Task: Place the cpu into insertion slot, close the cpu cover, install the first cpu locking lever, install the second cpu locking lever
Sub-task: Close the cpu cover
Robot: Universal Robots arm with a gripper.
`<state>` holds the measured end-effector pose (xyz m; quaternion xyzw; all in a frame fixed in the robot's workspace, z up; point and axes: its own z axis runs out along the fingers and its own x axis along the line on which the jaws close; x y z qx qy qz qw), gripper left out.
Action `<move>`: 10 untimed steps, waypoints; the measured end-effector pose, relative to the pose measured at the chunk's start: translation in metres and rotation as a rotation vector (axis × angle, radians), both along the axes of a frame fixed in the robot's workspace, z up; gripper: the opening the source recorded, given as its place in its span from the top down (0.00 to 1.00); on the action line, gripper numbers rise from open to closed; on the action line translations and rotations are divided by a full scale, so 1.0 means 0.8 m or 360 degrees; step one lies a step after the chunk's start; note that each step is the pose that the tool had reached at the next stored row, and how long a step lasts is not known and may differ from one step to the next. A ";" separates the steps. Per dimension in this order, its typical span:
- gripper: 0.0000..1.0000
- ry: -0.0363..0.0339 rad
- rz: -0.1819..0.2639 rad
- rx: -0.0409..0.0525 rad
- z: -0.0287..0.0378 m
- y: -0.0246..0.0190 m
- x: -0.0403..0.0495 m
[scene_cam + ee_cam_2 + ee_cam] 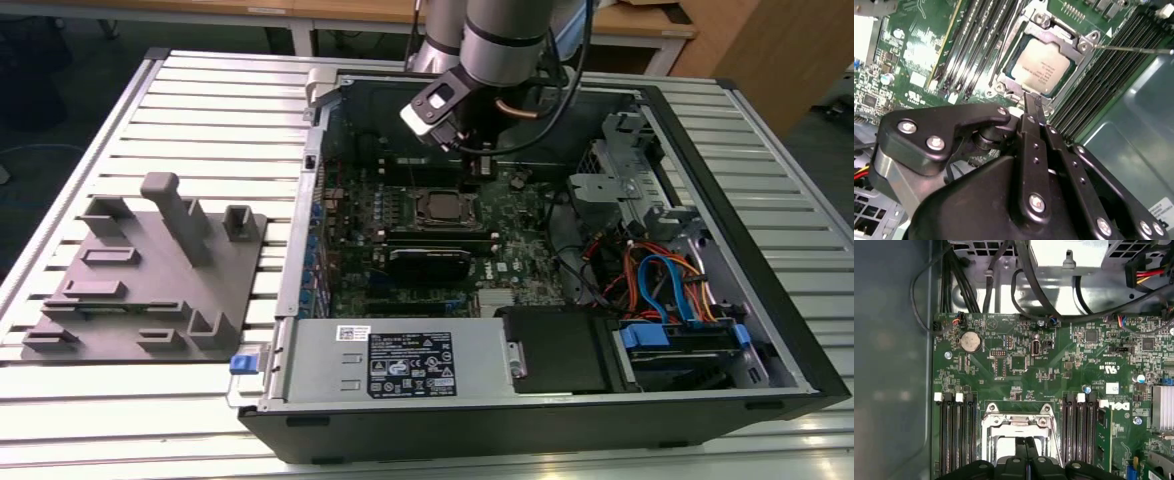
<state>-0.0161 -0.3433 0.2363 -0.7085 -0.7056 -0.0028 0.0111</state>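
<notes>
The cpu (pixel 1046 67), a flat silver-grey square, lies in the insertion slot (pixel 437 208) on the green motherboard (pixel 1054 370). The silvery cpu cover (pixel 1056 34) lies down around it as a frame. In both wrist views my gripper (pixel 1033 107) is shut with nothing between its fingers, its tips hovering just off one edge of the socket frame (pixel 1016 421). One thin locking lever (pixel 1134 49) sticks out sideways from a corner of the socket, and another thin rod (pixel 1004 45) runs along the opposite side. In the exterior view the gripper (pixel 475 165) hangs over the board behind the socket.
Black memory slots (pixel 974 45) flank the socket on both sides. The case holds a power supply (pixel 400 365) at the front and a drive cage with coloured cables (pixel 667 290) on the exterior view's right. A grey fixture block (pixel 147 270) stands on the slatted table (pixel 107 420).
</notes>
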 end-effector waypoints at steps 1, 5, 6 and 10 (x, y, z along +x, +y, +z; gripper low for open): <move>0.90 0.0000 0.0000 0.0000 -0.0015 0.0000 -0.003; 0.90 0.0000 0.0000 0.0000 -0.0073 0.0000 -0.015; 0.90 0.0000 0.0001 0.0000 -0.0085 0.0000 -0.018; 0.90 0.0000 0.0001 0.0000 -0.0123 0.0000 -0.029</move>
